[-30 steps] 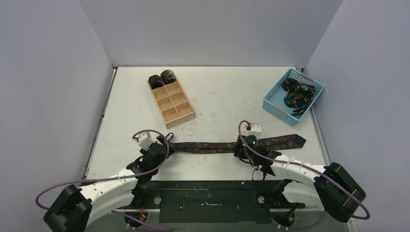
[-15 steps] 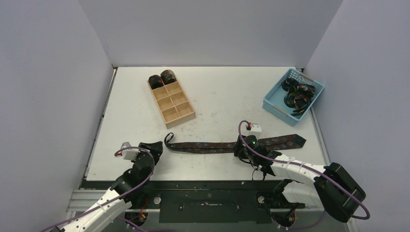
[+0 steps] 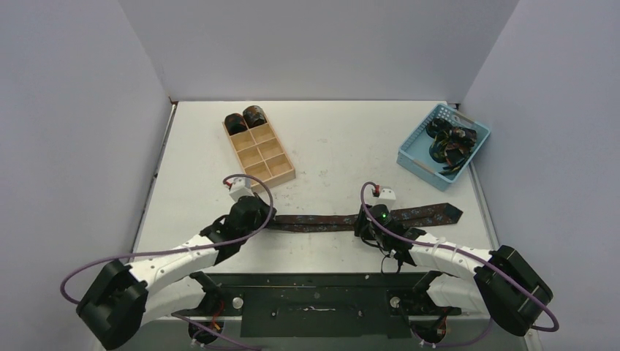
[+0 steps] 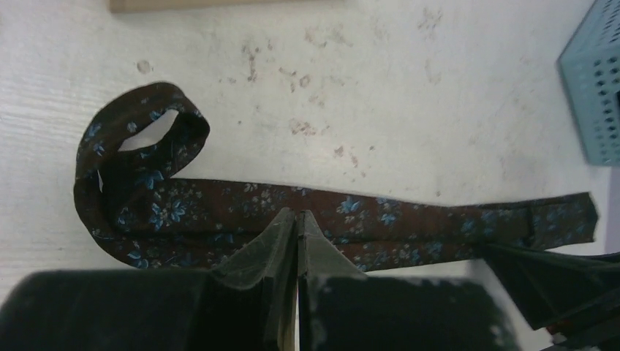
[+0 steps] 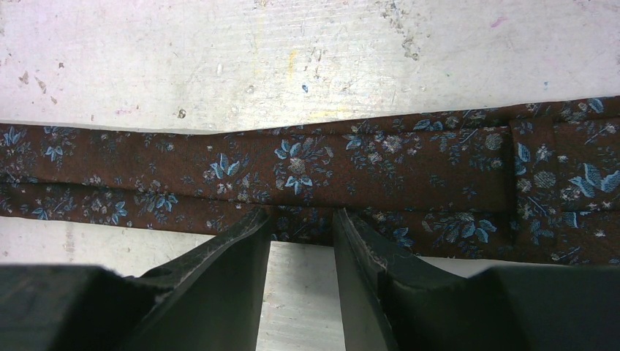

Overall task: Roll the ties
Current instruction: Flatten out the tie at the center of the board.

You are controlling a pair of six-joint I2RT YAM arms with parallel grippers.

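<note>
One dark floral tie (image 3: 322,221) lies flat across the near part of the table, its pointed wide end at the right. Its narrow left end curls into a loose loop (image 4: 142,139). My left gripper (image 3: 265,219) is shut, fingertips together (image 4: 297,214) over the strip just right of the loop; nothing shows between them. My right gripper (image 3: 371,219) is open, its two tips (image 5: 301,218) at the near edge of the tie (image 5: 292,164) with bare table in the gap. Two rolled ties (image 3: 245,119) sit in the tray's far compartments.
The tan wooden tray (image 3: 269,168) stands at the back left of the tie. A light blue basket (image 3: 417,153) holding several loose ties sits at the far right; its corner (image 4: 596,80) shows in the left wrist view. The metal base rail (image 3: 314,289) runs along the near edge.
The left arm drew back toward the near edge, then came forward onto the tie again, and its gripper went from open to shut. The right arm has stayed in place.
</note>
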